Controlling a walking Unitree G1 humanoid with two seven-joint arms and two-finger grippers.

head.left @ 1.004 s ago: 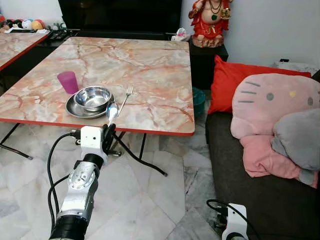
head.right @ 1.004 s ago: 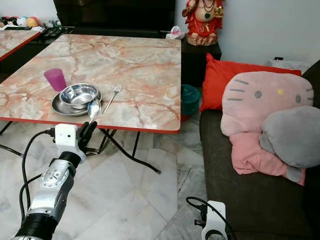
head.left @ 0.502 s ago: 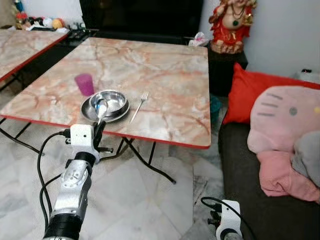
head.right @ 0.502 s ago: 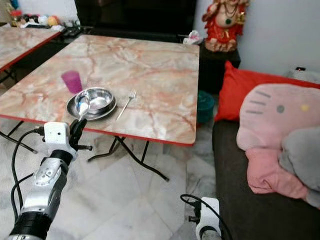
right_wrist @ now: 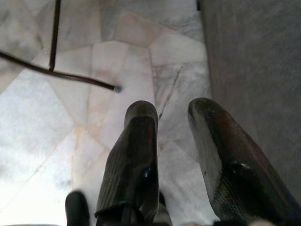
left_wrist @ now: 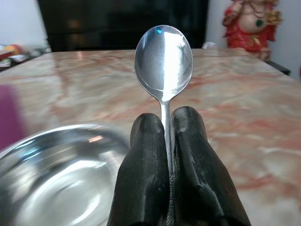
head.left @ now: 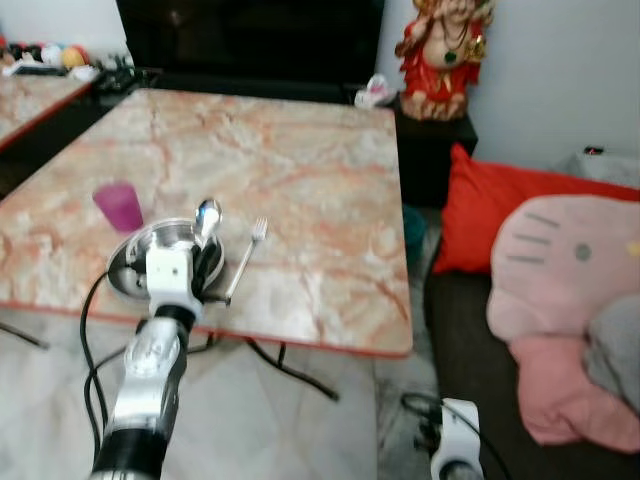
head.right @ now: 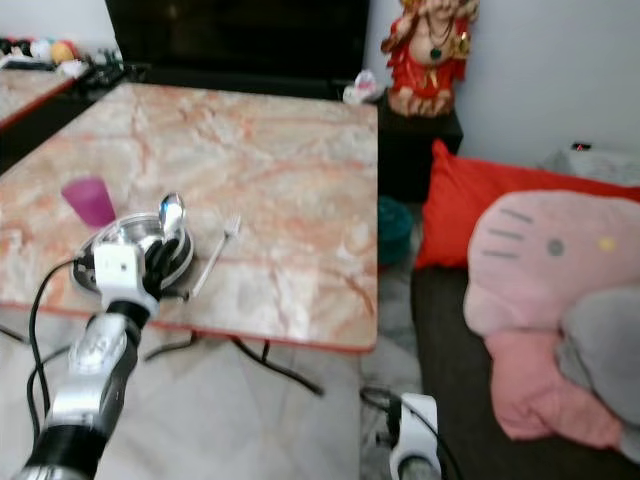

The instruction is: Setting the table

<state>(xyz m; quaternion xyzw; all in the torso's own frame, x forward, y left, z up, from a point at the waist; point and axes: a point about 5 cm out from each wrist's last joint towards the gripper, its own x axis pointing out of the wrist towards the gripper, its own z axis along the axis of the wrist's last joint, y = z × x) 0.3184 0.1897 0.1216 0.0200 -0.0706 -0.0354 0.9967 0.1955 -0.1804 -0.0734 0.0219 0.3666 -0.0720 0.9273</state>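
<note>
My left gripper [head.left: 207,262] is shut on a steel spoon [left_wrist: 163,63], which stands upright with its bowl [head.left: 208,211] above the fingers. It hovers at the near edge of the marble table [head.left: 300,170], over the right side of a steel bowl [head.left: 150,240] resting on a steel plate [head.right: 92,281]. A fork [head.left: 245,261] lies just right of the plate. A purple cup [head.left: 119,207] stands to the left of it. My right gripper [right_wrist: 174,117] hangs low over the floor by the sofa, fingers apart and empty.
A dark sofa [head.left: 480,340] with a red cushion [head.left: 485,205] and pink plush toys [head.left: 570,260] fills the right side. A red statue [head.left: 440,50] on a black stand sits behind the table. A second table [head.left: 30,95] is at far left. Table legs [right_wrist: 56,70] cross the marble floor.
The camera has come closer to the table. My left gripper has risen with the spoon and now sits over the table edge beside the bowl.
</note>
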